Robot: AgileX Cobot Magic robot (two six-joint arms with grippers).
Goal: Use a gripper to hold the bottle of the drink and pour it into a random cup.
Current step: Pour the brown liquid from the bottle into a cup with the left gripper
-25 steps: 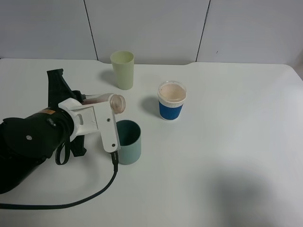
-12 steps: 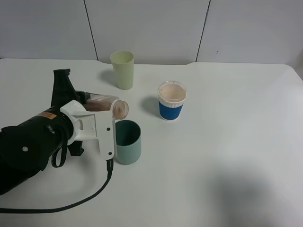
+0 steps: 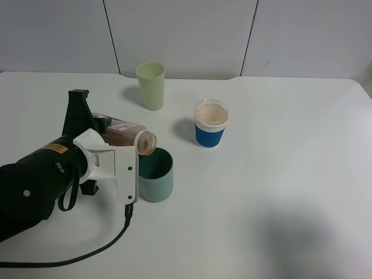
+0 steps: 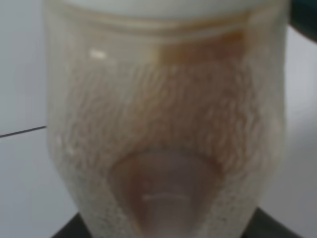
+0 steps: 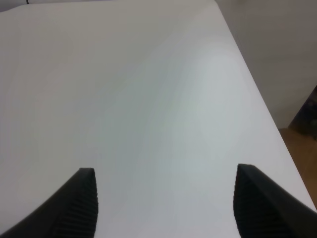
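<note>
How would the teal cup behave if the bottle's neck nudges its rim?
Likely light: the teal cup looks like plain plastic, no drink visible inside. Probably slides on the smooth white table. Taller than wide, so a rim-level push may tip it.

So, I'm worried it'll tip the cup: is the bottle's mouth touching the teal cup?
Cannot tell. In the exterior high view the bottle overlaps the teal cup at its far rim; no gap or contact shows.

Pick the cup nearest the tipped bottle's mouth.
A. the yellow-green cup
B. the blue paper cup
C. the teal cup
C: the bottle lies tilted with its open mouth right at the rim of the teal cup; the other two cups stand apart, farther back.
</note>
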